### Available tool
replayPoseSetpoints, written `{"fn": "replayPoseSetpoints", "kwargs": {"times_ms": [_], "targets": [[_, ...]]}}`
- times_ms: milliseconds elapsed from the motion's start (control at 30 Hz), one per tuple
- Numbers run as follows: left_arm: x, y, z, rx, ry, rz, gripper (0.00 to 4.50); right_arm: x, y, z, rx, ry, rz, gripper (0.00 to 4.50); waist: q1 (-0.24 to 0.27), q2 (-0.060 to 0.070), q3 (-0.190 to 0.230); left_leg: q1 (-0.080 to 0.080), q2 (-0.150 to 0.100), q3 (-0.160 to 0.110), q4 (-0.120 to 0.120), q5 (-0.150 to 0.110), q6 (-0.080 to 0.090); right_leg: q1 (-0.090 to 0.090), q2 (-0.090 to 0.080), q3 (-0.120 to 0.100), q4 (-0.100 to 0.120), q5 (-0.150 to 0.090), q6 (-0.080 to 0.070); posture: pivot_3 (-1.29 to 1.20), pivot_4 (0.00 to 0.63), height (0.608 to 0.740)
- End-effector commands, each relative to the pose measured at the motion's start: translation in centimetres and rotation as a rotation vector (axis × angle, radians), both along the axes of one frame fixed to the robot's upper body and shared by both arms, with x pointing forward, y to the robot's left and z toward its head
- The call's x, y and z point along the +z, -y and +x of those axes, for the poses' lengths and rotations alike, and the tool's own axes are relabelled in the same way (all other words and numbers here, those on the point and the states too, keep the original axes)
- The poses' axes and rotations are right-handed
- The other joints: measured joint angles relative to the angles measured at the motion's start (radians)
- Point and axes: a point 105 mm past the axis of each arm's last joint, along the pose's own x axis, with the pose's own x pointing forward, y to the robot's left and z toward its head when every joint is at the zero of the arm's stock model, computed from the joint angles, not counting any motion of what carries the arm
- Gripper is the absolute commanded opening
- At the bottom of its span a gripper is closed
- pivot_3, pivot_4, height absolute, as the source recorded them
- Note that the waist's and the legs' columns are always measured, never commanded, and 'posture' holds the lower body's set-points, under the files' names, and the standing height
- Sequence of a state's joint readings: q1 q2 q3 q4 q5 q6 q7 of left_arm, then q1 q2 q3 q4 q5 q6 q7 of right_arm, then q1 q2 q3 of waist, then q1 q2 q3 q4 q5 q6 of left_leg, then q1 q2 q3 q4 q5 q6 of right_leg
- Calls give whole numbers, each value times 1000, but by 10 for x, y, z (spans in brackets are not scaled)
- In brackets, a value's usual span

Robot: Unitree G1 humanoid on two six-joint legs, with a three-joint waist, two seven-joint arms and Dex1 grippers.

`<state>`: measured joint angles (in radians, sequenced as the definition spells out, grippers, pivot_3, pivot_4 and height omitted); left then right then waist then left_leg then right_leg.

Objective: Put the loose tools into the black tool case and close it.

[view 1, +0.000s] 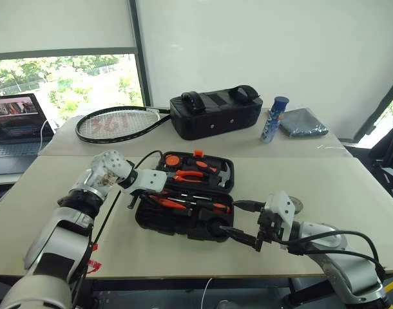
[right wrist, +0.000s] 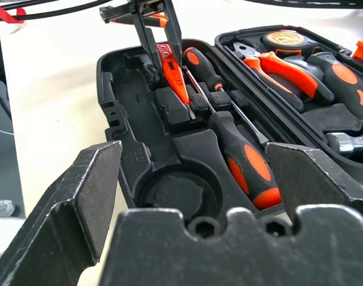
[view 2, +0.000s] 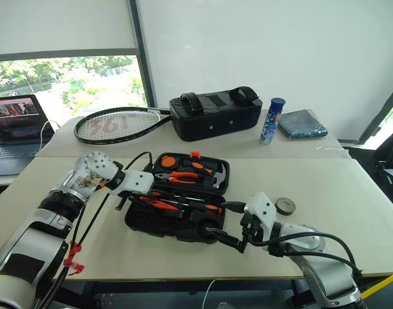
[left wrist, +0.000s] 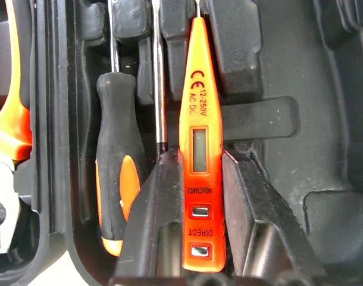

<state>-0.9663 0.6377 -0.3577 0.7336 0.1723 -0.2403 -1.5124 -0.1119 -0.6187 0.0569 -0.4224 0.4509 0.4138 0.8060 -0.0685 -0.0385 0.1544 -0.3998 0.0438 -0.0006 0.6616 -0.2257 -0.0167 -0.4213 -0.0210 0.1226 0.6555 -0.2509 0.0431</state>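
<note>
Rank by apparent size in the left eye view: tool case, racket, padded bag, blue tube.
1. Tennis racket, longest.
2. Black tool case; close to the racket, and nearer the camera.
3. Black padded bag.
4. Blue tube.

Tester screwdriver (left wrist: pixel 200 149) in open tool case (view 1: pixel 183 222), tape roll (view 2: pixel 285 206) right of case

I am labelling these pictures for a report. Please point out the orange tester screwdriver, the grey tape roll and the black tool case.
orange tester screwdriver (left wrist: pixel 200 149): left wrist view, on its small display window.
grey tape roll (view 2: pixel 285 206): right eye view, on its top face.
black tool case (right wrist: pixel 115 71): right wrist view, on the near tray's rim.
</note>
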Motion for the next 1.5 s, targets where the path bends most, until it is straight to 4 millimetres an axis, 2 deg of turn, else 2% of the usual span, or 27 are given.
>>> {"fn": "replayPoseSetpoints", "kwargs": {"times_ms": [33,300,400,567,700,767,800,900,1133,1367,1500], "targets": [[1,-1,-8,-37,-36,-30,2021,12,2,1,1,45,1,4500,0,0,0,-1,0,0,0,0,0,0,0,0,0,0,0,0,150,740],[41,8,-10,-95,14,-189,2021,11,1,5,5,40,11,4500,3,0,0,-4,0,0,0,0,0,-3,0,-1,0,0,0,0,150,740],[49,10,-15,-90,-13,-259,2021,10,0,6,6,34,17,4500,6,0,0,-4,0,-1,0,0,0,-3,0,-1,0,0,0,0,150,740],[42,0,-18,-88,9,-237,2021,9,1,5,4,29,20,4500,5,0,0,-3,0,-1,0,0,0,-3,0,-1,0,0,0,0,150,740],[32,-5,-15,-43,6,-233,923,9,1,5,5,27,21,4500,7,0,0,-3,0,-1,0,0,0,-2,0,-1,0,0,0,0,150,740],[24,-5,-13,-15,4,-227,116,10,1,5,5,28,22,4500,9,0,0,-3,0,-1,1,0,0,-2,0,-1,0,0,0,0,150,740],[19,-5,-11,0,7,-221,44,10,1,5,6,29,23,4500,11,0,0,-3,0,-1,1,0,0,-2,0,-1,0,0,0,0,150,740],[9,-3,-12,20,-23,-211,44,11,0,6,7,32,23,4500,18,0,0,-4,0,-1,1,0,0,-2,0,-1,0,0,0,0,150,740],[4,4,-10,23,-6,-224,44,11,-1,4,8,30,26,4500,26,0,0,-3,0,-1,2,0,0,-2,0,-1,0,1,-2,0,150,740],[13,14,-15,8,-50,-305,44,10,-1,4,8,27,26,4500,26,0,0,-4,0,-1,2,0,0,-2,0,-1,0,1,-2,0,150,740],[18,14,-6,78,-26,-337,44,9,-2,3,12,23,28,4500,24,0,0,-4,0,-1,2,0,0,-2,0,-1,0,1,-2,0,150,740]]}}
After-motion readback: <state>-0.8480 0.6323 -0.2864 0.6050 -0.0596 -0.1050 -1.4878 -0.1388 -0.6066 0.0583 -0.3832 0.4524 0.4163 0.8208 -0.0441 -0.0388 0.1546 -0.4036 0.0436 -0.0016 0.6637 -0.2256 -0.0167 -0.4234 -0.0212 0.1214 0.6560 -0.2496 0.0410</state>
